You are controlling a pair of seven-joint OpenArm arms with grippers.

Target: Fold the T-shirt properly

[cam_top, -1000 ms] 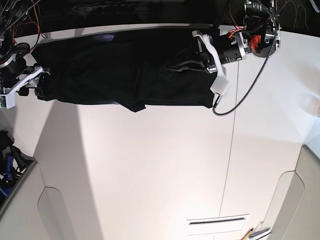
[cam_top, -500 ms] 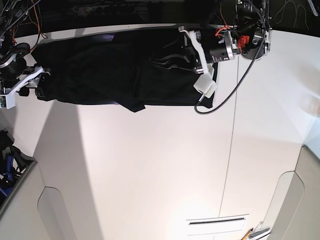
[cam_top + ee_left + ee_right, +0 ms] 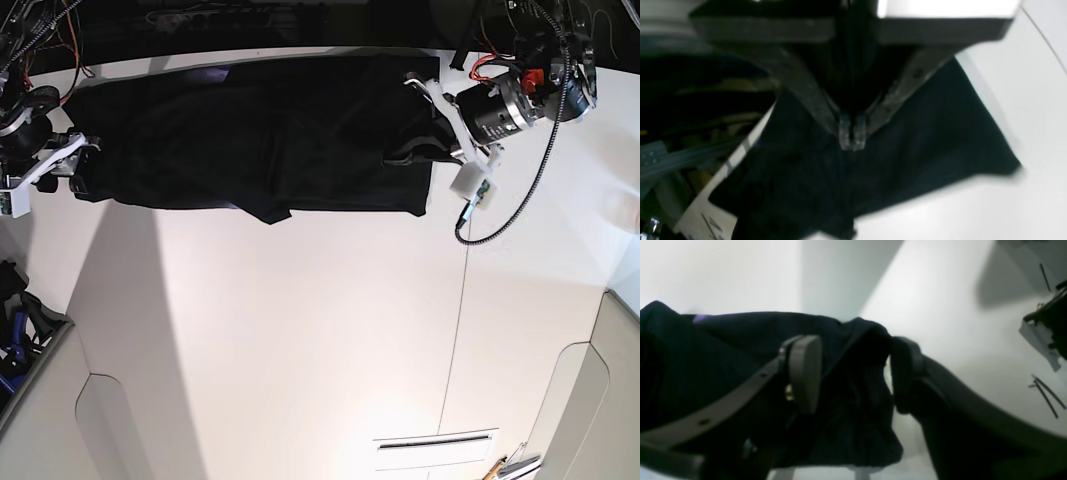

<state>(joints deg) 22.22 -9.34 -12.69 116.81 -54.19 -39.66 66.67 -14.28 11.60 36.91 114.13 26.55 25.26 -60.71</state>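
The black T-shirt lies as a long crumpled band across the far side of the white table. My left gripper is at the shirt's right end. In the left wrist view its fingertips meet, shut on nothing, and the cloth lies well below them. At the shirt's left end, my right gripper stands open. The right wrist view shows a bunch of the T-shirt between the right gripper's spread fingers, with a thin gap beside the right finger.
A black cable loops from the left arm down over the table. A seam runs across the tabletop. Dark gear sits off the left edge. Wires and dark clutter line the far edge. A slot plate lies near the front.
My left gripper swung left over the shirt, then back to the right, and the shirt's right end stayed in place. The right arm has not moved.
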